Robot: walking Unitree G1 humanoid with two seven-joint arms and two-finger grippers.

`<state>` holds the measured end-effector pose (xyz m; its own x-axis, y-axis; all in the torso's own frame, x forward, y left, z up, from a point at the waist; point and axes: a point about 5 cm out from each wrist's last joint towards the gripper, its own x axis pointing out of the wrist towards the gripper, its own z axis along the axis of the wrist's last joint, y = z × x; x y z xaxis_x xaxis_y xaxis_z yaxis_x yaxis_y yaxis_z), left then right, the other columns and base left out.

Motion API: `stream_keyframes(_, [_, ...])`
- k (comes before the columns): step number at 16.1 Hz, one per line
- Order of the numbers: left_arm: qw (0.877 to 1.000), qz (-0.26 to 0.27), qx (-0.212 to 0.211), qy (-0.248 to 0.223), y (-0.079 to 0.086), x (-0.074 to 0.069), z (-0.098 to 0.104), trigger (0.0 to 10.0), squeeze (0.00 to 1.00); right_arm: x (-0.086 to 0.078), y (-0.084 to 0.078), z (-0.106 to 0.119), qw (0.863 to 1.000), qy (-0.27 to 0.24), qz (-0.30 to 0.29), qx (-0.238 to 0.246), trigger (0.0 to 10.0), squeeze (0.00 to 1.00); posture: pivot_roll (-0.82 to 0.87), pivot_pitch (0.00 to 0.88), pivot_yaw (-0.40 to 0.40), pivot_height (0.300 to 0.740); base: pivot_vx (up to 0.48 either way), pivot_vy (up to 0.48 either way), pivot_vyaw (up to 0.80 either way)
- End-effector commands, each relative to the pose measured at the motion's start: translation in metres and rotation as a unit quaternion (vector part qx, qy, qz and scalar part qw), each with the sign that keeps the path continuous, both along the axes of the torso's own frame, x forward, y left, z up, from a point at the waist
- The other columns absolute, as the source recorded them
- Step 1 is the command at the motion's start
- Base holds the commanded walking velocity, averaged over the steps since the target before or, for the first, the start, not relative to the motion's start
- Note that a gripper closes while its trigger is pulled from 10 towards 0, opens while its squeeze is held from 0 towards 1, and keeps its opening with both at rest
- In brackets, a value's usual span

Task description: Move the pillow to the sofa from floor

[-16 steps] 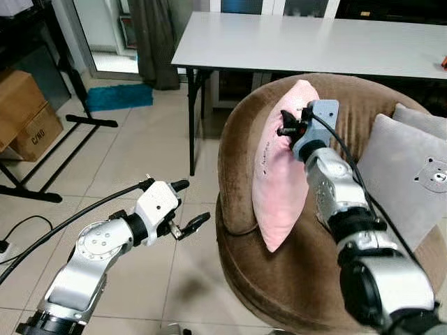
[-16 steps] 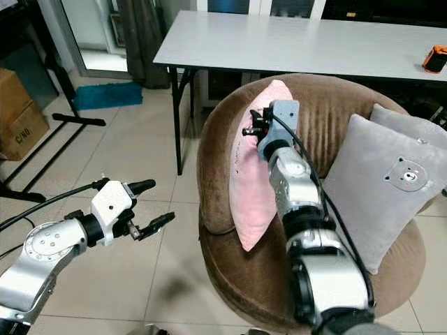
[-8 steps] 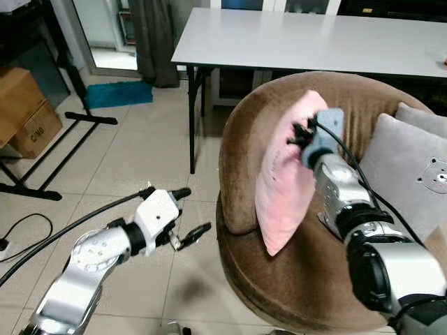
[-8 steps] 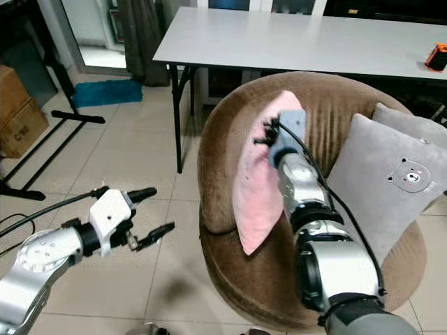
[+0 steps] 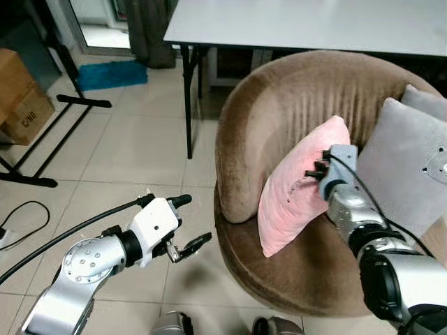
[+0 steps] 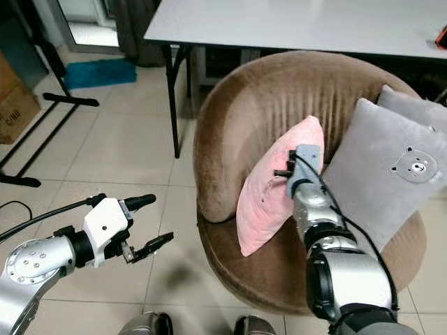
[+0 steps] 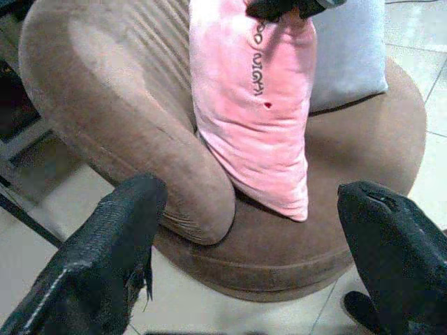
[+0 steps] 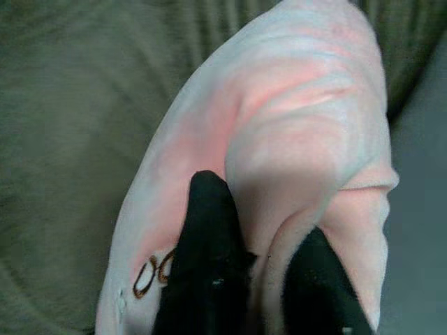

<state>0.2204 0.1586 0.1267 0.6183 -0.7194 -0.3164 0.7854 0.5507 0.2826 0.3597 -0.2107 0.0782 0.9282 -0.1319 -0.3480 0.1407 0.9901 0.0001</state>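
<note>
A pink pillow (image 5: 297, 185) stands on edge on the seat of the round brown sofa (image 5: 279, 105), leaning toward the backrest. My right gripper (image 5: 312, 169) is shut on a fold of the pillow near its top; the right wrist view has both black fingers (image 8: 209, 258) pinching the pink cloth (image 8: 300, 132). My left gripper (image 5: 187, 222) hovers open over the floor tiles, left of the sofa, with nothing between its fingers. The left wrist view looks across at the pillow (image 7: 255, 112) and the sofa (image 7: 105, 112).
Two grey cushions (image 5: 405, 160) lean on the sofa's right side. A grey table (image 5: 300, 24) stands behind the sofa. A cardboard box (image 5: 21, 98), a black stand leg (image 5: 42, 125) and a blue mat (image 5: 112, 73) lie on the floor to the left. A cable (image 5: 21, 216) trails there too.
My right gripper has lowered the pillow from high against the backrest down onto the seat. The camera tipped down a little. The left gripper stayed open over the floor.
</note>
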Motion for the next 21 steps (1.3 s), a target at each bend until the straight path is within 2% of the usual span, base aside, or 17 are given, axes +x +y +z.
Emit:
stream_keyframes(1, [1.0,-0.004,0.002,0.006,-0.001,-0.001,-0.001,10.0,0.25,0.0,-0.007,0.003,1.0,-0.005,-0.011,0.01,10.0,1.0,0.09,0.19,0.0,0.74,0.0,0.0,0.0])
stream_keyframes(5, [1.0,0.0,-0.008,0.004,-0.009,0.007,-0.003,10.0,0.25,0.007,-0.035,0.03,0.998,-0.048,-0.02,-0.017,10.0,1.0,0.04,0.138,-0.005,0.74,0.0,0.0,0.0])
stream_keyframes(7, [1.0,0.002,-0.009,0.004,-0.01,0.01,-0.004,10.0,0.25,0.007,-0.042,0.034,0.998,-0.054,-0.022,-0.022,10.0,1.0,0.03,0.123,-0.004,0.74,0.0,0.0,0.0])
stream_keyframes(9, [1.0,0.012,-0.025,-0.004,-0.014,0.017,-0.003,10.0,0.25,0.004,-0.059,0.04,0.997,-0.055,-0.002,-0.046,10.0,1.0,0.01,0.076,-0.006,0.74,0.0,0.0,0.0])
stream_keyframes(11, [0.998,0.037,-0.045,-0.016,-0.014,0.027,-0.002,10.0,0.25,-0.001,-0.079,0.052,0.994,-0.076,0.004,-0.077,10.0,1.0,-0.03,0.021,0.006,0.74,0.0,0.0,0.0])
stream_keyframes(13, [0.998,0.043,-0.046,-0.017,-0.014,0.029,-0.003,10.0,0.25,-0.001,-0.083,0.056,0.993,-0.084,0.001,-0.077,10.0,1.0,-0.03,0.021,0.006,0.74,0.0,0.0,0.0])
stream_keyframes(14, [0.993,0.098,-0.056,-0.022,-0.009,0.035,-0.007,10.0,0.24,-0.002,-0.091,0.069,0.99,-0.121,0.009,-0.065,10.0,1.0,-0.08,0.0,0.034,0.74,0.0,0.0,0.0])
stream_keyframes(15, [0.985,0.157,-0.061,-0.031,-0.002,0.04,-0.01,10.0,0.23,-0.005,-0.091,0.074,0.987,-0.15,0.023,-0.059,10.0,0.0,-0.09,0.0,0.042,0.74,0.0,0.0,0.0])
stream_keyframes(16, [0.98,0.185,-0.06,-0.039,0.001,0.041,-0.011,10.0,0.23,-0.008,-0.089,0.073,0.985,-0.162,0.029,-0.059,10.0,0.0,-0.1,0.0,0.045,0.74,0.0,0.0,0.0])
stream_keyframes(17, [0.966,0.243,-0.055,-0.064,0.008,0.043,-0.011,10.0,0.23,-0.025,-0.073,0.064,0.981,-0.183,0.031,-0.053,10.0,0.0,-0.1,0.0,0.049,0.74,0.0,0.0,0.0])
stream_keyframes(18, [0.961,0.259,-0.058,-0.073,0.01,0.042,-0.01,10.0,0.23,-0.035,-0.061,0.056,0.981,-0.187,0.034,-0.045,10.0,0.0,-0.11,0.0,0.048,0.74,0.0,0.0,0.0])
stream_keyframes(20, [0.948,0.295,-0.065,-0.103,0.012,0.041,-0.008,10.0,0.23,-0.067,-0.03,0.034,0.984,-0.174,0.029,-0.028,10.0,0.0,-0.1,0.0,0.051,0.74,0.0,0.0,0.0])
stream_keyframes(21, [0.945,0.303,-0.065,-0.107,0.012,0.04,-0.008,10.0,0.24,-0.077,-0.021,0.026,0.986,-0.165,0.025,-0.025,10.0,0.0,-0.11,0.0,0.053,0.74,0.0,0.0,0.0])
